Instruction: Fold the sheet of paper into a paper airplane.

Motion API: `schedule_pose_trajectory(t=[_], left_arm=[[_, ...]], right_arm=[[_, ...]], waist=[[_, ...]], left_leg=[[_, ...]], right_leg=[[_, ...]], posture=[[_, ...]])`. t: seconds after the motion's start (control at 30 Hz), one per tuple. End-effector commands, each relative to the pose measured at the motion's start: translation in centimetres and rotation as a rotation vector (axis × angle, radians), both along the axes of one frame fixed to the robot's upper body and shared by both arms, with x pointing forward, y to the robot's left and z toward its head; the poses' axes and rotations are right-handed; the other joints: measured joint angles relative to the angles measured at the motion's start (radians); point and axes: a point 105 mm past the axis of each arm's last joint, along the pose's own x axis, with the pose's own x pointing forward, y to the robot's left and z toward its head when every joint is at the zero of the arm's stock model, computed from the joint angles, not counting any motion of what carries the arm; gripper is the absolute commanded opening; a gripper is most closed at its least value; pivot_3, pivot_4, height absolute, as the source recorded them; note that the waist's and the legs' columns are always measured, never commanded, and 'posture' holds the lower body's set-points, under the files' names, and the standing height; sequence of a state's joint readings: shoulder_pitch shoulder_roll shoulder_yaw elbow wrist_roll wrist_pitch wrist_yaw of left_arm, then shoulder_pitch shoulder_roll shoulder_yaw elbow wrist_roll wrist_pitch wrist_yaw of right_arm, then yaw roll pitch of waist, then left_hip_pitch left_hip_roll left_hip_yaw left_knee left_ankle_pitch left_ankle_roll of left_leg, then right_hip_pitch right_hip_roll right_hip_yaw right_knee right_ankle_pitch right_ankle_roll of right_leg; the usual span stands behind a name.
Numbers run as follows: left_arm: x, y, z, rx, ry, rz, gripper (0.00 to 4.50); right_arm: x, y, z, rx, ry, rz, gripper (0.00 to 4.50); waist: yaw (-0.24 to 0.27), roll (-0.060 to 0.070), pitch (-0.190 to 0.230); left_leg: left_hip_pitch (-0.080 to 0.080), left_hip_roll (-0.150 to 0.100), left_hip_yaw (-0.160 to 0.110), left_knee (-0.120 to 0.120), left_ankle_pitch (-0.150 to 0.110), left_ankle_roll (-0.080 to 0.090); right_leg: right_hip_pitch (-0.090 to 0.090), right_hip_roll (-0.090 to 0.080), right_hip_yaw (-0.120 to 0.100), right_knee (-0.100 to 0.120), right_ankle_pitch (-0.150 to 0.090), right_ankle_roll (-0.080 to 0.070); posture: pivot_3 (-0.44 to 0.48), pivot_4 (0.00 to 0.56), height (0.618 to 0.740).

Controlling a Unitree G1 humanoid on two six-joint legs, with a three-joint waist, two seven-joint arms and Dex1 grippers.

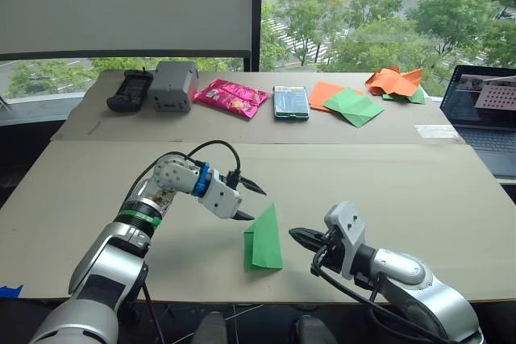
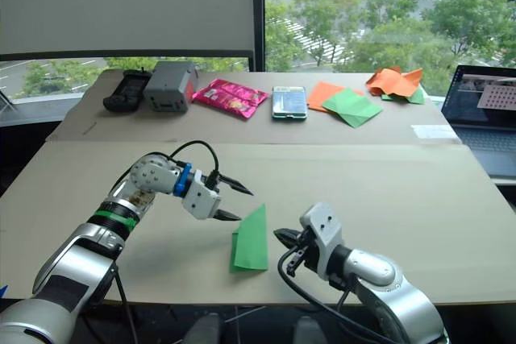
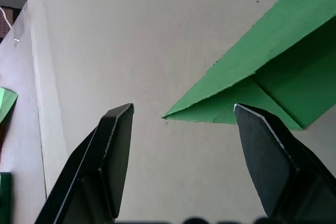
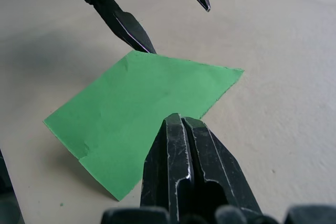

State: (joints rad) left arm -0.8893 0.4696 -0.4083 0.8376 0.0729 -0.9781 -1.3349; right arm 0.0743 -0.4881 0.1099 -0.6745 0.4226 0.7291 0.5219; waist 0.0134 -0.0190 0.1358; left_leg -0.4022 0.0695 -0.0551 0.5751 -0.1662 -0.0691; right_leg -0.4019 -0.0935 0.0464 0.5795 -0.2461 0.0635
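Spread wide, the left gripper (image 1: 251,201) hovers at the upper left edge of the paper airplane (image 1: 264,241), lower centre of frame, seemingly ready to pinch a flap; the right gripper (image 1: 300,236), pressed closed and empty, waits just beside its right edge.

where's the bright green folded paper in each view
Left eye view: the sheet of paper lies low and central, between both grippers.
Right eye view: low, just left of centre.
Left wrist view: upper right.
Right wrist view: centre.
Shared landmark: the left gripper, open beside it.
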Motion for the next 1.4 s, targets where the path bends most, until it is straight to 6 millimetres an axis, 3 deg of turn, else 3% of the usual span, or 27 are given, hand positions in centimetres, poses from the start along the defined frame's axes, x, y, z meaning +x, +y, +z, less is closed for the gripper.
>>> schedule_pose_trajectory(t=[0.03, 0.33, 0.47, 0.63, 0.77, 0.9, 1.0, 1.17, 1.4], left_arm=[[0.0, -0.6, 0.3, -0.007, -0.032, -0.054, 2.98], [-0.6, -0.6, -0.7, 0.031, 0.006, -0.101, 0.02], [-0.8, -0.1, -1.3, 0.055, 0.026, -0.099, 0.02], [0.0, 1.3, -0.9, 0.01, 0.071, 0.028, 0.02], [0.2, 4.2, -0.1, -0.074, 0.195, 0.304, 0.02], [-2.5, 6.1, 0.2, -0.065, 0.36, 0.528, 0.02], [-4.4, 6.1, 0.5, -0.065, 0.44, 0.658, 0.02], [-5.2, 5.7, -0.2, -0.072, 0.455, 0.807, 0.02], [-5.9, 5.2, -2.4, -0.065, 0.467, 0.868, 0.02]], right_arm=[[-0.2, 0.4, 1.0, 0.021, -0.031, 0.01, 0.0], [-0.3, 0.4, 0.9, 0.023, -0.031, -0.017, 0.0], [-0.2, 0.4, 0.9, 0.024, -0.031, -0.017, 0.0], [0.3, 0.4, 1.5, 0.029, -0.049, -0.019, 0.0], [0.9, 0.3, 3.5, 0.053, -0.122, -0.036, 0.0], [1.4, 0.1, 4.6, 0.049, -0.169, -0.04, 0.0], [1.6, 0.4, 4.8, 0.039, -0.19, -0.005, 0.0], [1.4, 1.7, 4.4, 0.016, -0.206, 0.107, 0.0], [1.1, 2.6, 3.8, -0.005, -0.211, 0.233, 0.0]], waist=[[-0.001, 0.0, 0.0], [-0.001, 0.0, 0.0], [-0.002, 0.0, 0.0], [-0.006, 0.0, 0.0], [-0.027, 0.001, 0.0], [-0.034, 0.001, 0.0], [-0.031, 0.0, 0.001], [-0.026, 0.0, 0.002], [-0.031, 0.001, 0.003]], left_leg=[[0.0, 0.0, 0.0, 0.0, 0.002, 0.003], [0.002, 0.0, -0.001, 0.0, 0.005, 0.008], [0.003, 0.0, -0.001, -0.001, 0.005, 0.008], [0.003, 0.0, -0.001, 0.0, 0.006, 0.009], [0.005, 0.0, -0.001, -0.001, 0.006, 0.01], [0.01, 0.001, -0.001, -0.002, 0.006, 0.01], [0.013, 0.002, -0.001, -0.004, 0.002, 0.004], [0.011, 0.001, 0.0, -0.004, 0.002, 0.003], [0.011, 0.001, 0.0, -0.003, 0.002, 0.003]], right_leg=[[0.001, 0.0, 0.0, 0.0, 0.0, 0.0], [0.005, 0.001, 0.001, 0.014, 0.001, 0.001], [0.007, 0.001, 0.001, 0.015, 0.001, 0.001], [0.01, 0.001, 0.001, 0.015, 0.001, 0.001], [0.011, 0.001, 0.001, 0.016, 0.001, 0.001], [0.014, 0.001, 0.001, 0.018, 0.001, 0.001], [0.013, 0.001, 0.001, 0.017, 0.0, -0.001], [0.012, -0.001, -0.001, 0.012, -0.001, -0.002], [0.01, -0.002, -0.002, 0.007, -0.001, -0.002]], posture=[[0.0, 0.15, 0.718], [0.0, 0.15, 0.718], [0.0, 0.15, 0.718], [0.0, 0.15, 0.718], [0.0, 0.15, 0.718], [0.0, 0.15, 0.718], [0.0, 0.15, 0.718], [0.0, 0.15, 0.718], [0.0, 0.15, 0.718]])
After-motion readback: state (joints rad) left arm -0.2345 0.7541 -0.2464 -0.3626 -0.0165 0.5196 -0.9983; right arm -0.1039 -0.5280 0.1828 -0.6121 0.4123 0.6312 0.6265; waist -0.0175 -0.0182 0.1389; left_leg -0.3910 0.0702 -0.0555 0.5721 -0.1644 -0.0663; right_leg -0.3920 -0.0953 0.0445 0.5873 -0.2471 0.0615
